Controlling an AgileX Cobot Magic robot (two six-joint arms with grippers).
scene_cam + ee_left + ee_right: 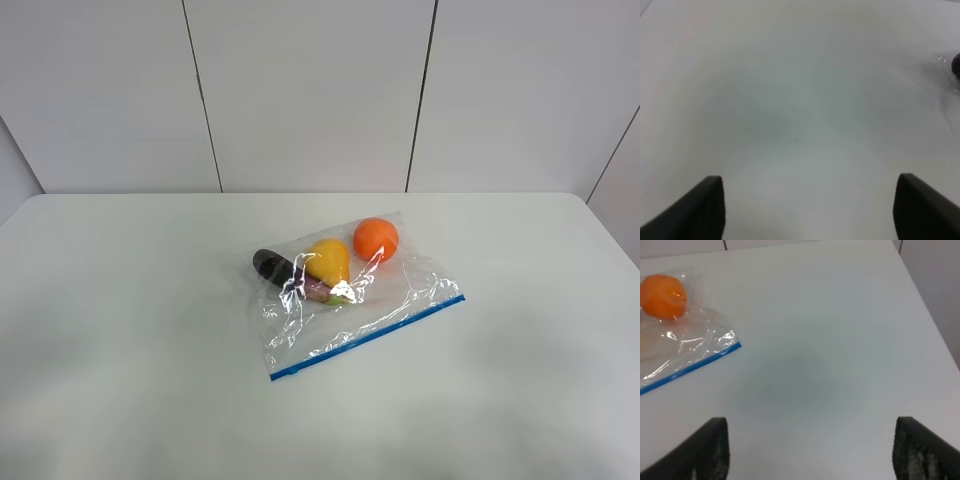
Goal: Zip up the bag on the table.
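The clear crinkly bag (385,300) lies flat in the middle of the white table (120,300). Its blue zipper strip (368,337) runs along the near edge. Through it show a dark purple eggplant (275,267), a yellow pear (329,260) and an orange (376,239). No arm shows in the exterior high view. My left gripper (810,207) is open over bare table, with the bag's edge (946,60) and the eggplant tip (956,65) far off at the frame edge. My right gripper (812,447) is open over bare table; the orange (662,296) and zipper end (690,367) lie apart from it.
A white panelled wall (320,90) stands behind the table's far edge. The table's right edge (927,315) shows in the right wrist view, with the wall beyond it.
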